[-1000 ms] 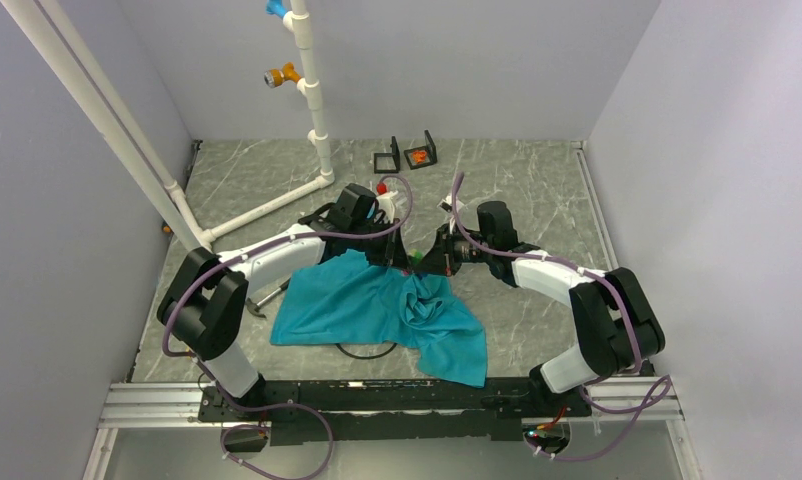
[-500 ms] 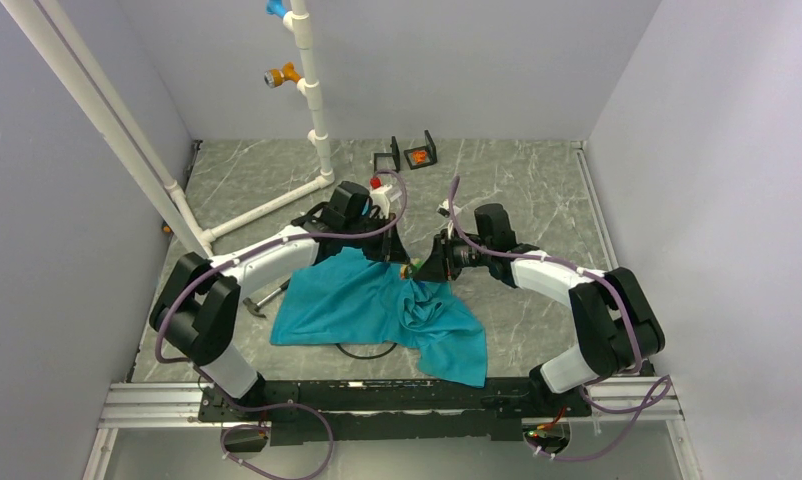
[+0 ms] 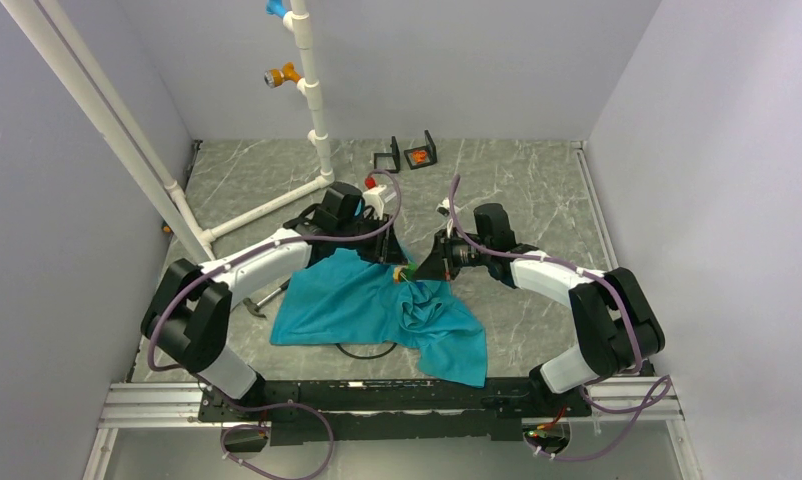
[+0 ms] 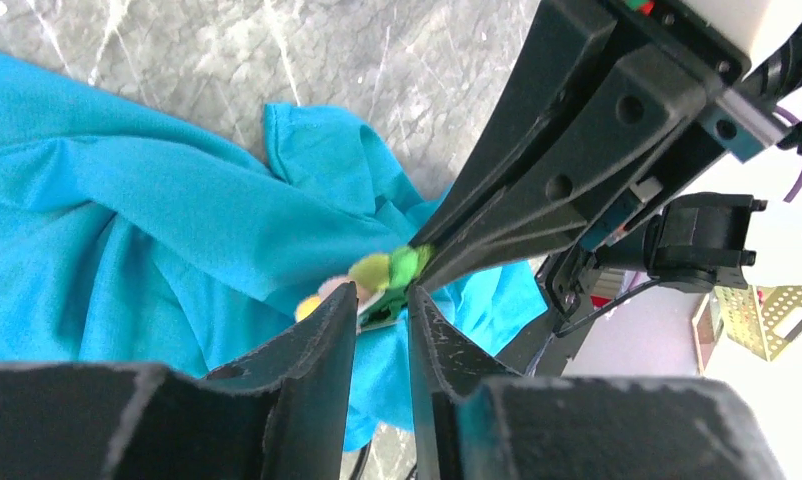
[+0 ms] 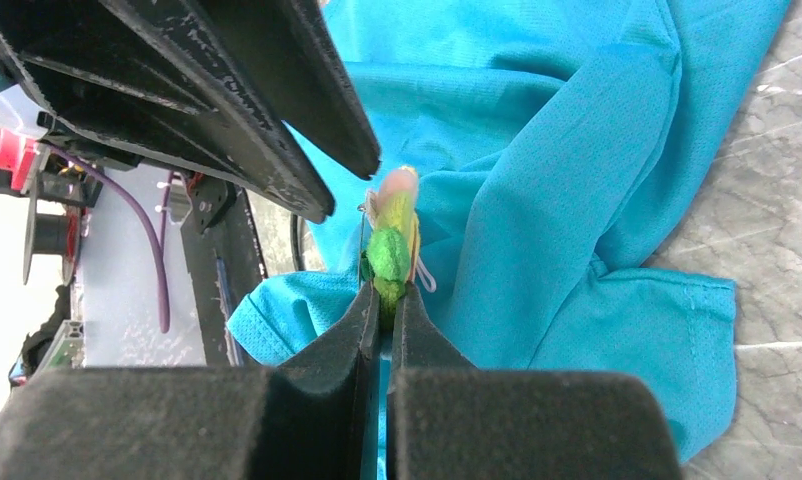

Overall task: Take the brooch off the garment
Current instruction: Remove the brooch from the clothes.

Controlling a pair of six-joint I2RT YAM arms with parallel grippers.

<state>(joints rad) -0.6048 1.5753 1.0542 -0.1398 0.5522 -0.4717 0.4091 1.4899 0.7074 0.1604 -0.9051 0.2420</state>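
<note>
The teal garment (image 3: pixel 367 305) lies crumpled on the table between both arms; it also shows in the left wrist view (image 4: pixel 127 230) and the right wrist view (image 5: pixel 557 180). The brooch (image 5: pixel 389 245), green, yellow and pink, is at the garment's far edge, held up above the cloth (image 3: pixel 405 273). My right gripper (image 5: pixel 385 295) is shut on the brooch's green end. My left gripper (image 4: pixel 382 295) faces it from the other side, jaws a narrow gap apart, with the brooch (image 4: pixel 387 270) at its fingertips. The two grippers almost touch (image 3: pixel 409 268).
A white pipe stand (image 3: pixel 312 100) rises at the back left, its base pipe running along the table. Two small black frames (image 3: pixel 420 155) stand at the back. A black cable loop (image 3: pixel 367 350) pokes out under the garment's near edge. A metal tool (image 3: pixel 262 298) lies left of it.
The right gripper has held the brooch almost still. The left arm has swung left, its fingertips staying at the brooch.
</note>
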